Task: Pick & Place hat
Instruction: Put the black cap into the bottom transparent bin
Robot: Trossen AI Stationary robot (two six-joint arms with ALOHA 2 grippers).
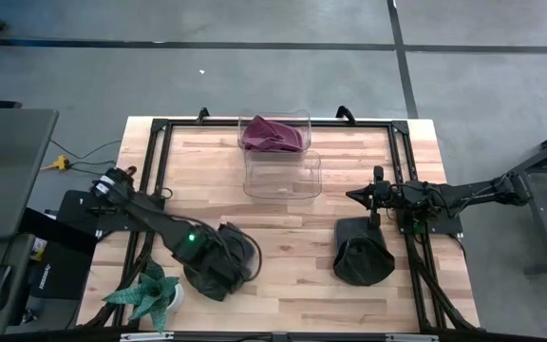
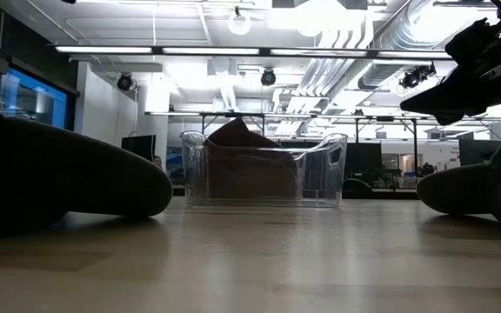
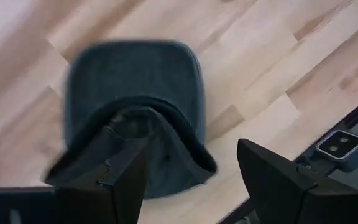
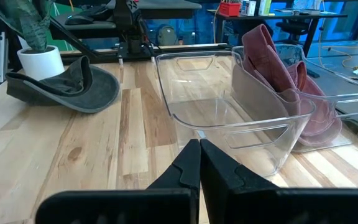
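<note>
Left gripper (image 3: 188, 180) hovers well above the wooden tabletop (image 1: 283, 228) with its two dark fingers spread wide apart, and the dark grey soft fabric hat (image 3: 132, 106) sits right under it, one finger (image 3: 120, 180) over the hat's brim, the other (image 3: 278, 180) out past the edge above bare wood. From above, the left arm covers part of that hat (image 1: 235, 249) near the tabletop's front left. Nothing is pinched here; the hat lies flat on the wood.

Right gripper (image 1: 361, 196) hangs over the right side of the tabletop, fingers (image 4: 188, 168) pressed together with no gap between them and nothing held. Just beside it, toward the front edge, lies a second dark grey fabric hat (image 1: 362, 253), crumpled on the wood. Ahead of the right gripper's closed fingertips stands an empty clear plastic rectangular bin (image 4: 225, 118), and touching its far side is a second clear plastic bin (image 1: 275, 125) holding a maroon folded fabric item (image 1: 272, 135).

Across the tabletop from the right gripper, past the clear bin, the first hat shows as a low grey dome (image 4: 67, 84) beside a small green spiky plant in a white pot (image 1: 145, 296), which stands at the front left corner, near the left arm. At table height the two hats read as dark mounds at either edge, with the clear bins (image 2: 263, 169) between them.
</note>
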